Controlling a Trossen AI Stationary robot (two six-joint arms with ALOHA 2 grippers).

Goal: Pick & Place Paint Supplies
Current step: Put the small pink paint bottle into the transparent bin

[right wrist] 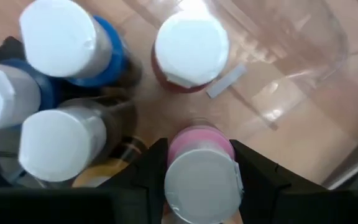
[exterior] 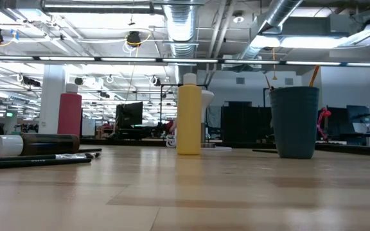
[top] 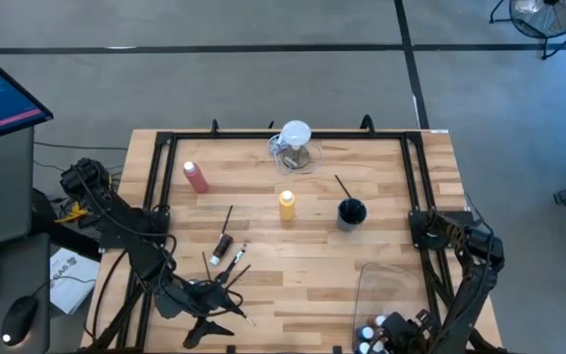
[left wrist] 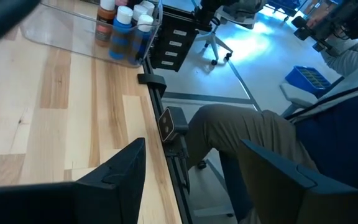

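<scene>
Placing pink bottle [right wrist: 201, 177] into clear bin [right wrist: 303, 68], my right pincer [right wrist: 197, 168] clamped on it, part-open jaws at both its sides. Must lower straight, release only when bottom rests, not knock neighbours.

Left pincer [left wrist: 129, 168] hovers near table's front edge, open, holding nothing.

Count:
- bin, wrist view: four other white-capped bottles
- table [top: 381, 246]: yellow bottle [top: 287, 206], pink-red bottle [top: 197, 177], dark cup [top: 351, 211], some brushes [top: 226, 231], number unclear
</scene>
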